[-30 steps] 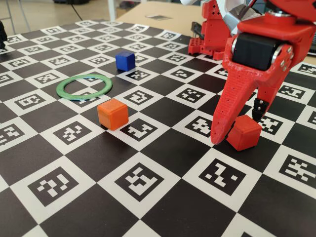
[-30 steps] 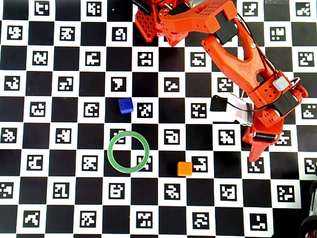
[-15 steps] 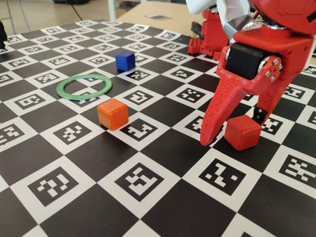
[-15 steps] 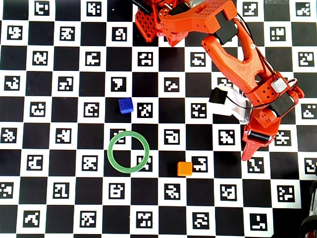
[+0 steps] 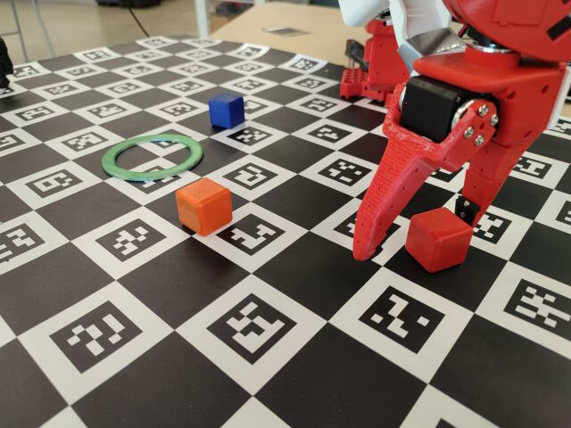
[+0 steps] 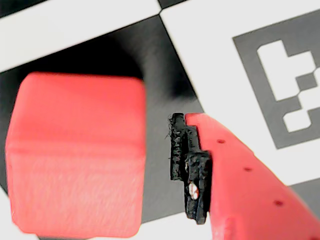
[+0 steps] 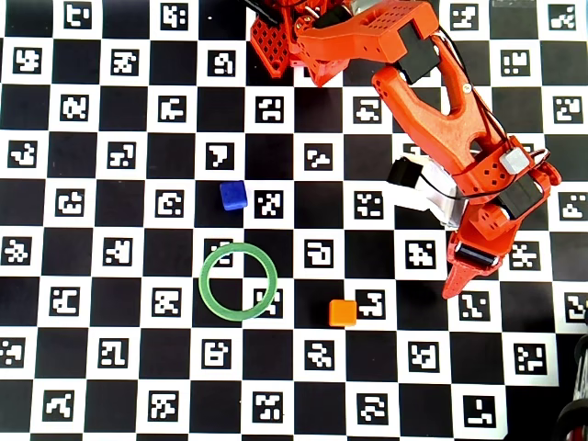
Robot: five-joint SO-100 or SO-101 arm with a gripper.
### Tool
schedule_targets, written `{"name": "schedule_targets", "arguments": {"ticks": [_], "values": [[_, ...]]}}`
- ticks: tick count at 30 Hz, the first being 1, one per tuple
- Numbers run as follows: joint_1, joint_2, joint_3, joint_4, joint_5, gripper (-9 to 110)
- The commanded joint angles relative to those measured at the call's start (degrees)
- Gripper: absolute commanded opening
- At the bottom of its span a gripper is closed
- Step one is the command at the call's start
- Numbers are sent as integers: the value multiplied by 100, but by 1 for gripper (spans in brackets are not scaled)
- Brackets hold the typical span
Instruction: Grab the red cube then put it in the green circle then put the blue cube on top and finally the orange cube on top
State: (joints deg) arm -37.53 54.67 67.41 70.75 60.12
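Two fingers of my tool [image 5: 415, 236] spread wide, straddling the red cube [image 5: 438, 239]. Long finger tip down on the counter [image 5: 268, 366] to the cube's left in the fixed view, clear gap between tip and cube. Short dark-padded finger close at the cube's right rear; wrist view shows its pad [image 6: 189, 170] just beside the cube face [image 6: 77, 155], narrow strip of counter between, not touching. Nothing pinched. Cube sits flat on the checkered marker surface; overhead view hides it under my tool [image 7: 464, 276].

Room: open board to the left of the long finger in the fixed view, nothing between it and the orange cube [image 5: 203, 205]. Orange cube stands alone, well apart from my tool, near the green circle [image 5: 153, 156] but outside it. Overhead: orange cube [image 7: 343, 312] lower right of the ring [image 7: 238, 280], blue cube [image 7: 233, 195] above the ring, also outside, apart from it.

Ring lies flat, holds nothing; only counter pattern shows through its centre. Arm base [image 7: 285, 37] at the top edge overhead.
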Motion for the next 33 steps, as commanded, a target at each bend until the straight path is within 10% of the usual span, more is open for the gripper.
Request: {"name": "schedule_targets", "arguments": {"ticks": [1,33], "values": [[-35,396,-105,-88,18,45],[114,1125,-185,413,-1257,10]]}}
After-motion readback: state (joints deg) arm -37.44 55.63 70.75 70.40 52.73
